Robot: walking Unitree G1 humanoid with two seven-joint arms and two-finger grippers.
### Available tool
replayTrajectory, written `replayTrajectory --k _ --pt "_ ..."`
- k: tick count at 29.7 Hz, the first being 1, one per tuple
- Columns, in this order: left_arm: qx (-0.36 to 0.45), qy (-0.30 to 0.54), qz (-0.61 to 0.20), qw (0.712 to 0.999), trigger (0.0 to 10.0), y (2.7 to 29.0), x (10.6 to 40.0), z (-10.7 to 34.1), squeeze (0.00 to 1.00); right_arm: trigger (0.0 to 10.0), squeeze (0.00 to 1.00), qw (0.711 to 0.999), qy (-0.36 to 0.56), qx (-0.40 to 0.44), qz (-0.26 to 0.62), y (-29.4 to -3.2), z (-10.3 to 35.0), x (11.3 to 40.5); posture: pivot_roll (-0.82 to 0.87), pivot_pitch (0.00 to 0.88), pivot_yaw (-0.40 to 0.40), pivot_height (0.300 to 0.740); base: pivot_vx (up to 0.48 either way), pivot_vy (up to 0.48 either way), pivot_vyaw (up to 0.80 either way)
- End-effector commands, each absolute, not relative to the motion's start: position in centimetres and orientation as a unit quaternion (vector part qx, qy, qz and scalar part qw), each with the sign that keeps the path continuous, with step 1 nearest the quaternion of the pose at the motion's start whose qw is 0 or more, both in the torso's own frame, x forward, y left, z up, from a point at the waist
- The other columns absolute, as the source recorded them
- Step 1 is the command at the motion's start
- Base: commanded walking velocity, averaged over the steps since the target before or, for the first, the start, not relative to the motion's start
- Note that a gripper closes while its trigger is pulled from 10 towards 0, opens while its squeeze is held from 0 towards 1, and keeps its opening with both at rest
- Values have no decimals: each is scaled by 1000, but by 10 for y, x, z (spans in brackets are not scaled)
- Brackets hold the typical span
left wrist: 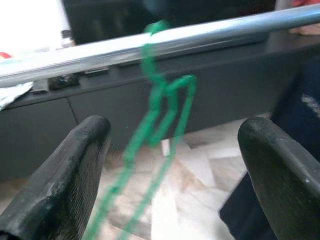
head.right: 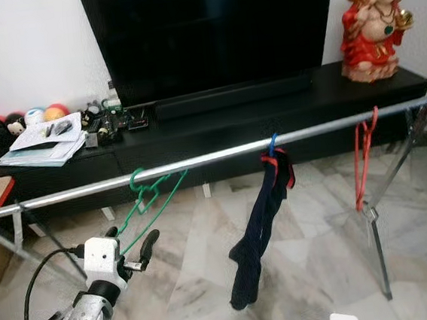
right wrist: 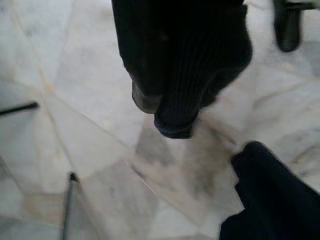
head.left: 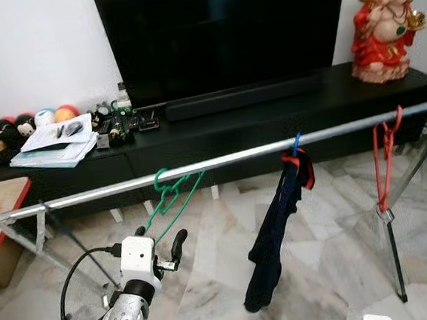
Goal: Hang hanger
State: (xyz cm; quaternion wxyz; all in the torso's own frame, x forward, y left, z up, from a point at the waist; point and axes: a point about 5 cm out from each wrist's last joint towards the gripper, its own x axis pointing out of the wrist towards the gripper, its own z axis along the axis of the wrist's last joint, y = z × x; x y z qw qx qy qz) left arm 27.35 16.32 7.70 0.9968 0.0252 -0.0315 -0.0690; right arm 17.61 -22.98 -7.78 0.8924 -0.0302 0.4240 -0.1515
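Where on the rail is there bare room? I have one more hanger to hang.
Free: the rail between the green hanger and the dark garment, and between that garment and the red hanger. Left of the green hanger is bare too. Crowded: by the green hanger, where the open left pincer sits.

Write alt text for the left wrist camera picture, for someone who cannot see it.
A green hanger, slightly blurred, hangs by its hook from a silver rail, seen between the two open black fingers of the robot's left gripper, which do not touch it. Behind are a dark cabinet and marble floor.
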Motion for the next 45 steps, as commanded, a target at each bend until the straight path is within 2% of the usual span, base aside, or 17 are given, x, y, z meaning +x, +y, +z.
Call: replayTrajectory --k 1,30,45 --pt "31 -18 -66 997 10000 169 271 75 0 10000 0 898 416 -27 -140 -221 -77 181 108 0 61 740 0 0 0" --pt "55 -7 -124 991 10000 150 267 75 0 10000 0 899 414 -34 -139 -223 -77 181 91 0 70 740 0 0 0" --pt "51 -4 -135 990 10000 146 266 75 0 10000 0 899 412 -34 -144 -223 -76 181 94 0 68 740 0 273 0"
